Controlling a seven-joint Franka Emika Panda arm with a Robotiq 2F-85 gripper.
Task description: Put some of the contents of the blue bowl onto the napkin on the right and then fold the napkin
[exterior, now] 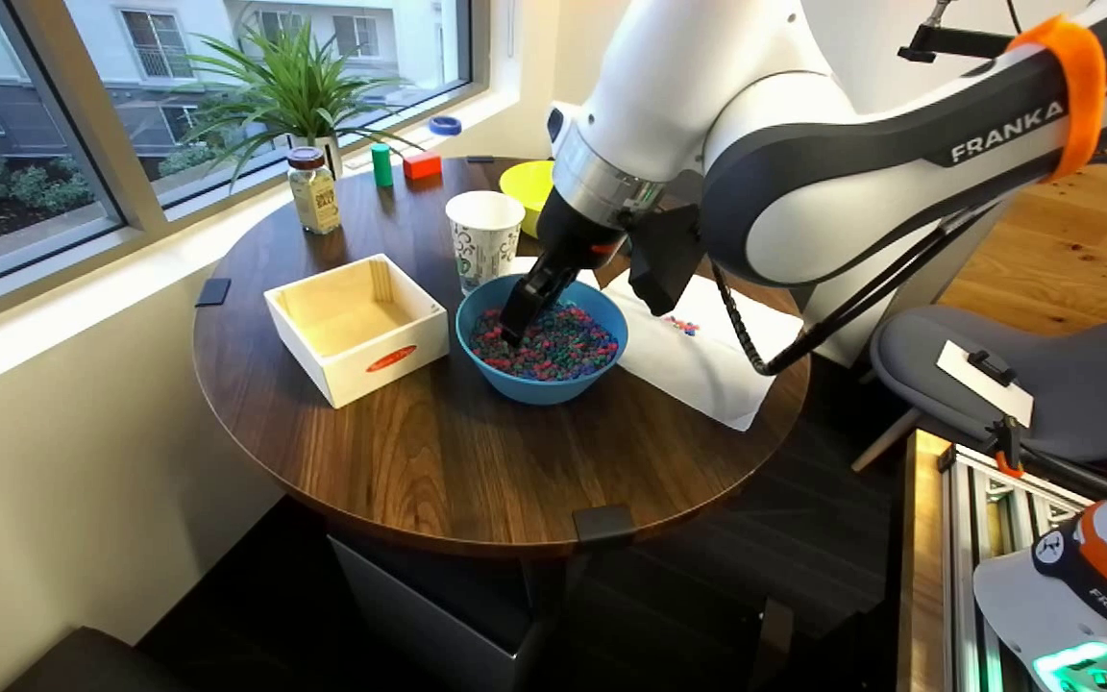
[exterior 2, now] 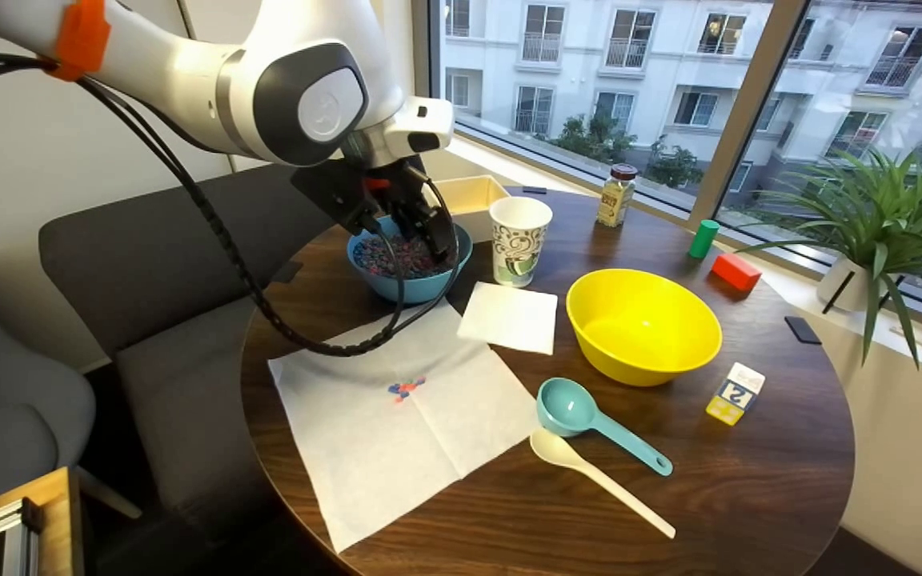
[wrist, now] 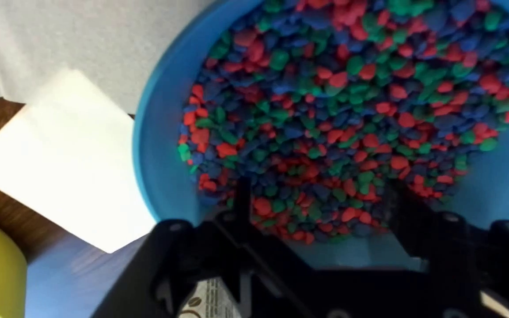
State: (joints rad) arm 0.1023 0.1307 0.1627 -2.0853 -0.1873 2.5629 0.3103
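The blue bowl (exterior: 542,390) stands on the round table and also shows in the wrist view (wrist: 166,176). It holds many small red, green and blue bits (wrist: 347,110). My gripper (wrist: 318,190) is open, its two fingers spread apart and pointing down into the bowl at the bits. Nothing is clearly gripped between the fingers; whether the tips touch the bits I cannot tell. The large white napkin (exterior 2: 381,472) lies flat and unfolded beside the bowl, with a faint crease. A small cluster of bits (exterior 2: 406,389) lies near its middle.
A small white square sheet (exterior 2: 509,318), a paper cup (exterior 2: 519,244) and a yellow bowl (exterior 2: 643,328) stand near the blue bowl. A wooden box (exterior: 356,327) is beside it. A teal scoop (exterior 2: 569,408), a cream spoon (exterior 2: 601,480) and a number block lie on the table.
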